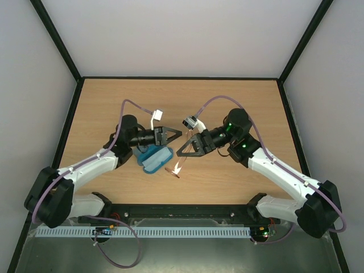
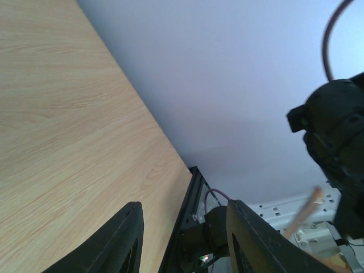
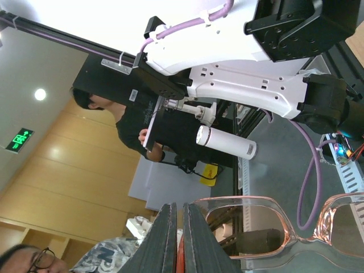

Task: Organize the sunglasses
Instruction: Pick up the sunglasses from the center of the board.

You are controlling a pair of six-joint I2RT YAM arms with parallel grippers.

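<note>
My right gripper (image 1: 180, 153) is shut on a pair of sunglasses (image 1: 174, 169) with a thin pink frame. It holds them high above the table, right of the blue case (image 1: 154, 158). In the right wrist view the two closed fingers (image 3: 196, 239) pinch the frame's end beside one translucent lens (image 3: 250, 230), and the other lens (image 3: 347, 224) runs off to the right. My left gripper (image 1: 173, 135) hovers above the case's far end, tilted up and open. In the left wrist view nothing sits between its spread fingers (image 2: 125, 242).
The blue case lies open on the wooden table (image 1: 114, 108) between the two arms. White walls with black frame posts (image 1: 73, 114) enclose the table on three sides. The right arm's dark wrist (image 2: 335, 142) shows at the right of the left wrist view.
</note>
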